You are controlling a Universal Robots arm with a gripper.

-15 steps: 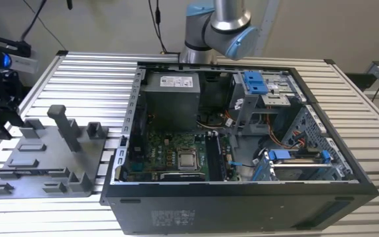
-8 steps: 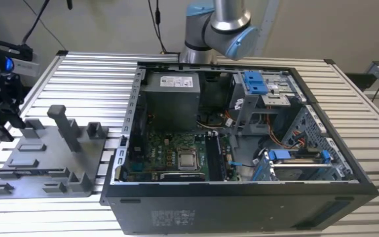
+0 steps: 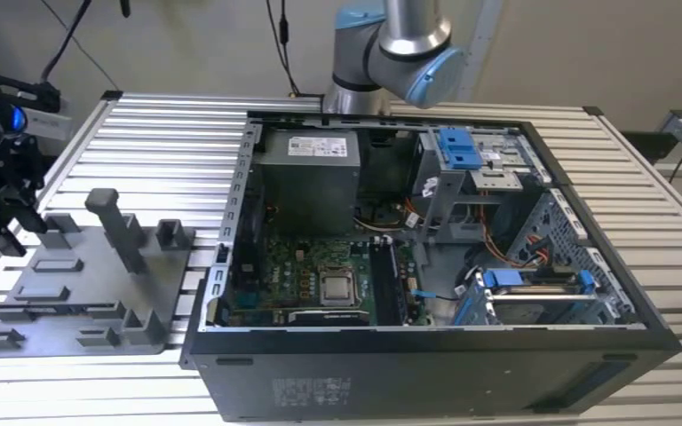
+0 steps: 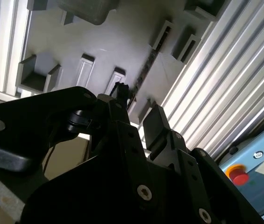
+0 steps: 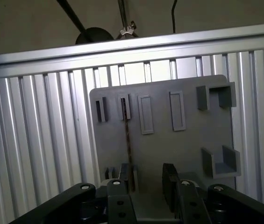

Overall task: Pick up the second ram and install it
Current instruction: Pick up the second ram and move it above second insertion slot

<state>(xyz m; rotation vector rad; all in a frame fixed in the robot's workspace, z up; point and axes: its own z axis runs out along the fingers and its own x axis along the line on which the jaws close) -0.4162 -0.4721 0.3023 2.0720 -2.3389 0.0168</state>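
Observation:
The second ram (image 5: pixel 127 140) is a thin dark stick standing on edge in the slots of the grey fixture plate (image 5: pixel 188 154). In the second wrist view the second ram (image 4: pixel 148 65) runs as a dark line across that plate (image 4: pixel 75 42). My gripper (image 5: pixel 148 182) hovers above one end of the plate, open, fingers apart. One finger (image 5: pixel 126 179) lines up with the stick's end, and the other finger (image 5: pixel 170 179) is off to the side. In the exterior view my gripper (image 3: pixel 3 209) hangs over the far left edge of the fixture plate (image 3: pixel 81 293).
An open computer case (image 3: pixel 436 257) lies on the ribbed aluminium table (image 3: pixel 163 142), with the motherboard (image 3: pixel 317 275) exposed and blue drive latches (image 3: pixel 460 146) inside. Tall grey blocks (image 3: pixel 116 226) rise from the fixture plate. A red button (image 4: pixel 237 175) sits beyond the table edge.

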